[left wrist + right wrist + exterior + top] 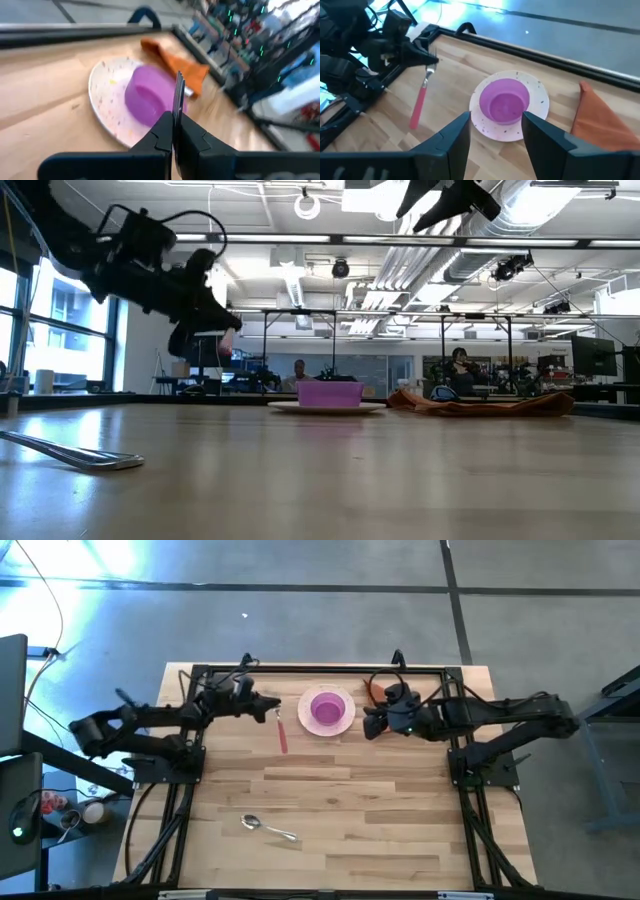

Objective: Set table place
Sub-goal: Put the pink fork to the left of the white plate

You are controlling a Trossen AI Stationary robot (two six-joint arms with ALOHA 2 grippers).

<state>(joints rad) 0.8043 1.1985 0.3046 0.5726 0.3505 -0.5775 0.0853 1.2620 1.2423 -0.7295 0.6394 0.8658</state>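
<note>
A round white plate (346, 720) carrying a small purple bowl (327, 708) sits near the far edge of the wooden table (400, 830). My left gripper (272, 712) is just left of the plate, above the table, shut on a pink-handled fork (418, 105). My right gripper (495, 135) is open and empty, raised above the plate's right side. A rust-orange napkin (600, 120) lies flat right of the plate, partly under my right arm. A silver spoon (268, 828) lies near the table's near edge. My left gripper pinches the fork's metal neck (429, 70), just behind the tines, between its two shut fingers. The tines (178, 90) stick up past the fingertips toward the far edge. The pink handle (417, 110) slants down toward the near edge, clear of the table.
A black frame (320, 668) runs along the table's far edge behind the plate. Bare planks (380, 790) stretch between the plate and the spoon. People and desks show in the room beyond the table in the low view.
</note>
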